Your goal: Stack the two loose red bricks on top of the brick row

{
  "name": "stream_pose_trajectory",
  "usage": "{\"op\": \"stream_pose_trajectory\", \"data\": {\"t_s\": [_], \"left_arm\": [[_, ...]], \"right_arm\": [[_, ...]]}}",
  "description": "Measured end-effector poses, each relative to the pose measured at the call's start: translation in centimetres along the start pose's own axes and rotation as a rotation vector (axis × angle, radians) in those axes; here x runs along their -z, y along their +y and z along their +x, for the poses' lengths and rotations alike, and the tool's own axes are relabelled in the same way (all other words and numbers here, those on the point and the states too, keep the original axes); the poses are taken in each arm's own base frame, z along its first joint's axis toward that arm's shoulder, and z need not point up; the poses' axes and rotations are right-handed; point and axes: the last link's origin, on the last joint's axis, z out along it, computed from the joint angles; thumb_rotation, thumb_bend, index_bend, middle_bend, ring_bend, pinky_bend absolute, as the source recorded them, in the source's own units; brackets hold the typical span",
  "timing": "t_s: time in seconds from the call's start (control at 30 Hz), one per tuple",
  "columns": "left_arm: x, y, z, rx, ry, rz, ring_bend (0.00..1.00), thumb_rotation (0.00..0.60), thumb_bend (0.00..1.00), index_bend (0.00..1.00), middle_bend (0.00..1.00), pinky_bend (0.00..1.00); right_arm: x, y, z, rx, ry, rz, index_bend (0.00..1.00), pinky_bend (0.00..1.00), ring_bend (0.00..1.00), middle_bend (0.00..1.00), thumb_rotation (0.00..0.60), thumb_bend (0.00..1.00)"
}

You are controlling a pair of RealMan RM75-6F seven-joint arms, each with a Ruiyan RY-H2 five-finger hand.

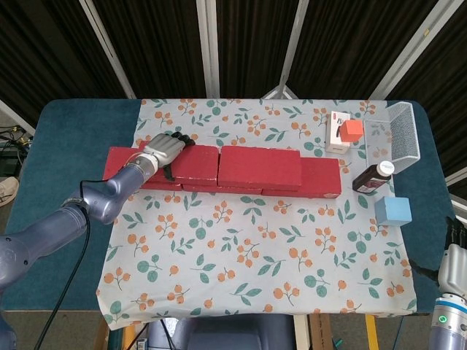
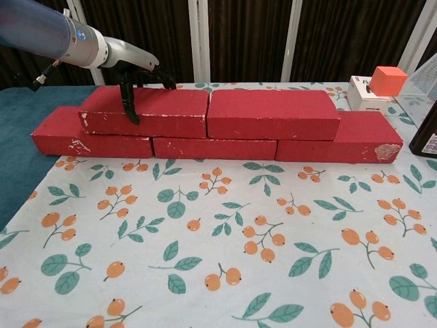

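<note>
So the left hand [image 2: 136, 72] is sitting on the left upper brick [image 2: 147, 111], thumb hanging down the front face and the other fingers [image 2: 164, 80] spread over the top toward the far edge. It looks draped over the brick more than clamped on it, so I can't honestly tell whether it's actually gripping. Just to the right of that hand, butted up against the first brick, is the second upper brick [image 2: 273, 113], and both sit on the bottom brick row [image 2: 218, 147], which runs under the hand and sticks out past it on both sides. The row lies on a floral cloth [image 1: 248, 248] covering the blue worktop [image 1: 73, 131]. Well off to the hand's right there's a white box [image 1: 336, 135] with an orange cube [image 1: 353, 130] on top, a wire basket [image 1: 406, 135], a dark bottle [image 1: 374, 177] and a light blue cube [image 1: 393, 211]. The right hand [image 1: 455, 259] only peeks in at the bottom right corner of the head view, far from the bricks, and I can't tell how its fingers are set.
</note>
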Motion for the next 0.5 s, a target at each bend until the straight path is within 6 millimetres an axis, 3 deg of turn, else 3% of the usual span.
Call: {"op": "stream_pose_trajectory", "data": {"t_s": [0.5], "left_arm": [[-0.03, 0.13, 0.02, 0.000, -0.002, 0.007, 0.00, 0.600, 0.00, 0.07, 0.00, 0.15]], "right_arm": [[-0.02, 0.04, 0.01, 0.001, 0.002, -0.010, 0.04, 0.00, 0.06, 0.07, 0.600, 0.12]]}}
